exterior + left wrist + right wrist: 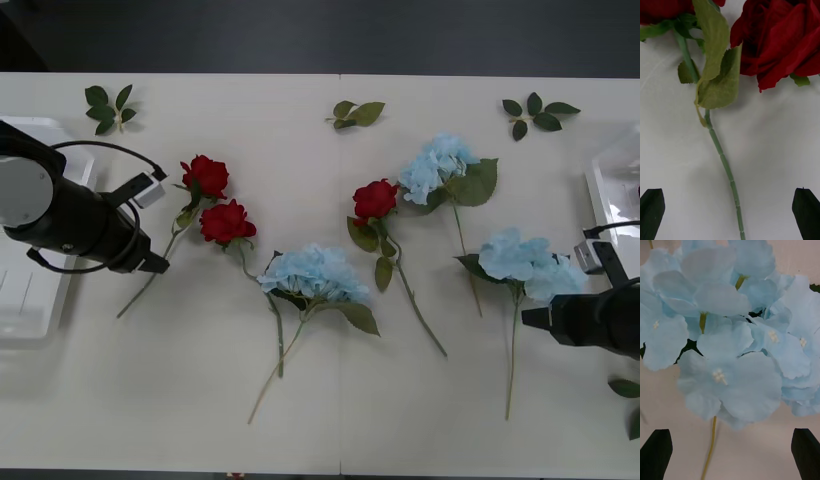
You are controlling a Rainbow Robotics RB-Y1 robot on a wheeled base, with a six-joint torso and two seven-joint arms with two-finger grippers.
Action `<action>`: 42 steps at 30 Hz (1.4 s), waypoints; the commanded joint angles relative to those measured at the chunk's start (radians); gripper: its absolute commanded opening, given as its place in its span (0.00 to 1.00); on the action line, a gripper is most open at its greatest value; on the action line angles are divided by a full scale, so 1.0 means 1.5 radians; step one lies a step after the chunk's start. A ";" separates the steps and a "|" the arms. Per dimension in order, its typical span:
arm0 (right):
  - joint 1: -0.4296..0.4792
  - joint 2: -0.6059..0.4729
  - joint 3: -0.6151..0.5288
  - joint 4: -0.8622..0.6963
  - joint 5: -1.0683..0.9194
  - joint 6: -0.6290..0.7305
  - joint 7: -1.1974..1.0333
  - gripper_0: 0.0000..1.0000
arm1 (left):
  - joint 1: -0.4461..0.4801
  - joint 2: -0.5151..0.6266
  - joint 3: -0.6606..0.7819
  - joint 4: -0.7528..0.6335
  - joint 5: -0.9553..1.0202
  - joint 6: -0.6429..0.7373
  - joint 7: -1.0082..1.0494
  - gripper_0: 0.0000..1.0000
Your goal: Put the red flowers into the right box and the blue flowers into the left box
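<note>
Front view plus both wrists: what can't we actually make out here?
- Right box: cut off by the front view's right edge.
- Left box: partly covered by the left arm.
- Left gripper and right gripper: wrist views show jaws open, finger bases cropped by the edge.
- Blue flower: top of the stem hidden under its head.

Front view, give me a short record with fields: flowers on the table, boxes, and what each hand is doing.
red flowers: three deep-red fabric roses lying on the table, none boxed
blue flowers: three pale-blue fluffy hydrangea stems on the table, none boxed
left box: shallow white plastic tray, table's left edge
right box: white translucent tray, right edge
left hand: open over a rose stem
right hand: open at a hydrangea head
</note>
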 commanded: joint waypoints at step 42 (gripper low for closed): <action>-0.105 0.143 0.093 0.127 0.157 -0.001 -0.048 0.35 | -0.099 -0.144 -0.016 0.138 -0.160 0.005 0.167 0.93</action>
